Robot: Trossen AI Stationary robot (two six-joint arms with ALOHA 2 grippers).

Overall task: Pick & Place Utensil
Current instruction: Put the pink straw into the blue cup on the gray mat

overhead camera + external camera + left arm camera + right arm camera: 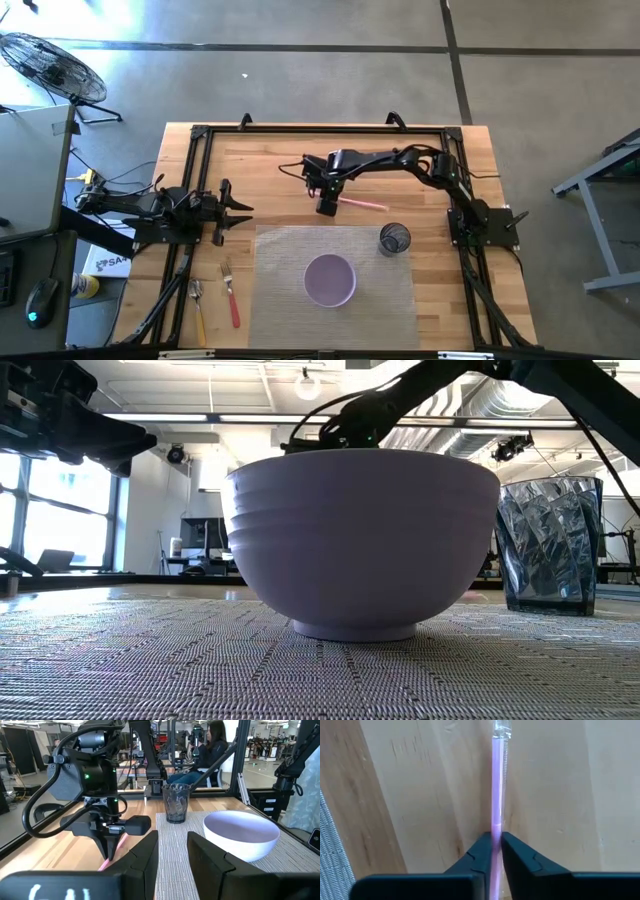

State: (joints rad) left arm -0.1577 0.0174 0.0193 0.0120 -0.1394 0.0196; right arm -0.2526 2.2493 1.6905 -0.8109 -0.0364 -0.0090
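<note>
A thin pink straw [362, 203] with a clear tip lies on the bare wood beyond the grey woven mat [275, 300]. My right gripper [327, 207] reaches in from the right and stands over the straw's left end, shut on it. In the left wrist view the right gripper [107, 847] points down at the wood with the pink straw [114, 851] below it. A lavender bowl [330, 280] and a dark glass cup [394, 239] stand on the mat. My left gripper [238, 212] waits open at the table's left side. My right gripper pinches the pink straw near one end [497, 827] between its two fingers [480, 852], coming from above and pointing down. The rest of the straw runs on away from the fingers, close along the wood, to its clear tip [501, 732]. Whether it is lifted clear I cannot tell.
A red-handled fork [230, 295] and a yellow-handled spoon [198, 305] lie on the wood left of the mat. A black frame [320, 128] runs around the table's edges. A seated person [207, 745] shows in the room beyond the table.
</note>
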